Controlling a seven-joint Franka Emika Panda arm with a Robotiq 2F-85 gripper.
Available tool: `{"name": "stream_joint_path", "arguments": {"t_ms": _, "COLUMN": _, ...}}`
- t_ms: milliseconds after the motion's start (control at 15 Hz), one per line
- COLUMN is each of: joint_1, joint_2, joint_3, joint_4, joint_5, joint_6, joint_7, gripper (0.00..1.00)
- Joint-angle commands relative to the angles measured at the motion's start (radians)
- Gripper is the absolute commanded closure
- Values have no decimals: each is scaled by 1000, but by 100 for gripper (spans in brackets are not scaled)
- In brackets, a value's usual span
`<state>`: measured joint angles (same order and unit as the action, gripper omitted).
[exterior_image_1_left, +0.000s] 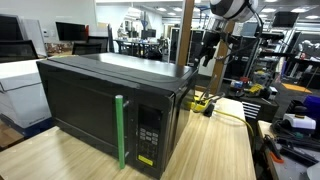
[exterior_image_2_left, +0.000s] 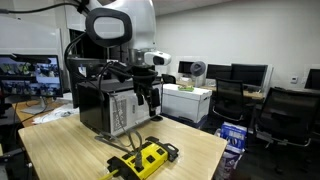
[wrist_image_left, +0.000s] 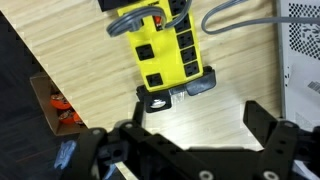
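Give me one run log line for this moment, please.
claw: open, holding nothing | position: above yellow power strip, not touching | nearby: black microwave | surface: wooden table

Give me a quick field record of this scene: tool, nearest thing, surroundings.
tool: tool open, empty, hanging above the table
nearest: yellow power strip, flat on the table, under the tool, not touched
microwave: black microwave, door shut, green handle, standing next to the strip
surface: light wooden table
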<state>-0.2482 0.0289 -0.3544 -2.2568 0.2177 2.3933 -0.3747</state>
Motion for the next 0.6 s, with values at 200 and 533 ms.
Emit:
{"name": "stream_joint_path", "arguments": {"t_ms": 200, "joint_1": -50, "joint_2": 103, "joint_3": 17, "joint_4": 138, "joint_5": -20, "joint_6": -181, "joint_7": 167, "gripper": 0}}
{"name": "stream_joint_path", "arguments": {"t_ms": 533, "joint_1": -45, "joint_2": 120, "joint_3": 12, "joint_4": 147, "joint_5": -62, "joint_6": -188, "joint_7": 422, "gripper": 0}}
